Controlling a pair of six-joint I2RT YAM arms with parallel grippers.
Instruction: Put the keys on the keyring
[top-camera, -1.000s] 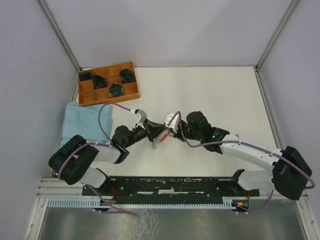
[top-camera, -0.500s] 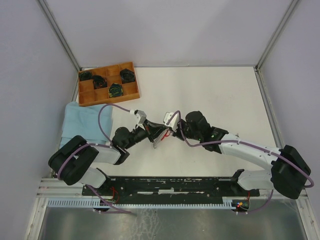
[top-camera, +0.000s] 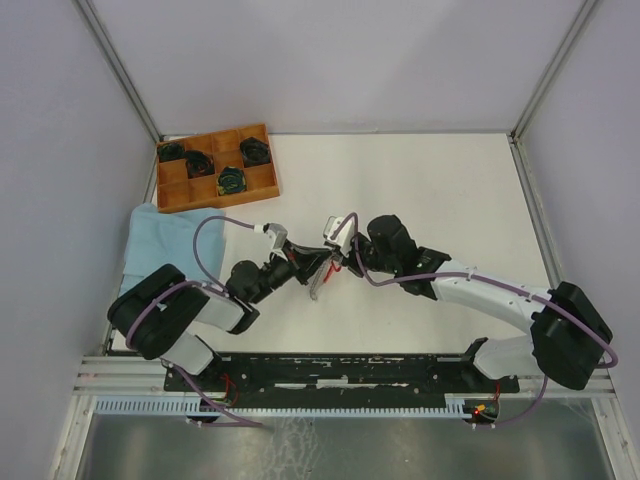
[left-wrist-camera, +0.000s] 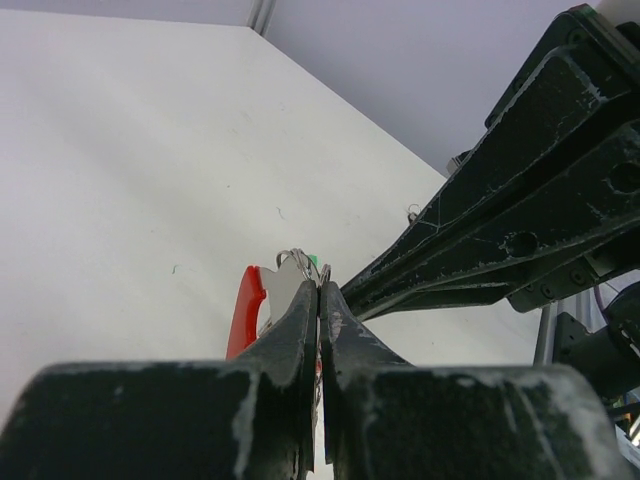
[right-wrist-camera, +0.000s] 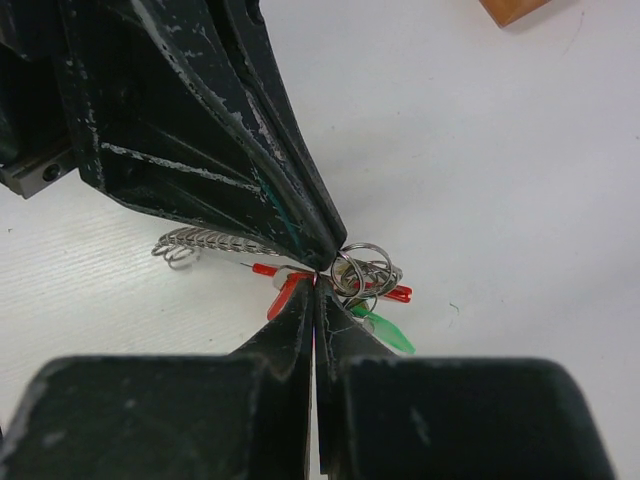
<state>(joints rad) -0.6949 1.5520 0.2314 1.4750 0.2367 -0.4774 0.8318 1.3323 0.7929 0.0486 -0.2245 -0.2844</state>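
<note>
Keyring (right-wrist-camera: 365, 270): pinched it tip-to-tip with left end effector (left-wrist-camera: 320, 292) and right end effector (right-wrist-camera: 315, 285), both clamped shut, probably to steady it for keys (right-wrist-camera: 385, 335).

No readable text, label or number in any view

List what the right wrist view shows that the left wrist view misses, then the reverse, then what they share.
Only the right wrist view: the silver-grey chain beside the rings, the green key in full, and a corner of the wooden tray.

Only the left wrist view: the enclosure wall and its corner post.

Both: the left gripper and the right gripper, each shut, with tips meeting at the keyring, and a red piece next to it.
</note>
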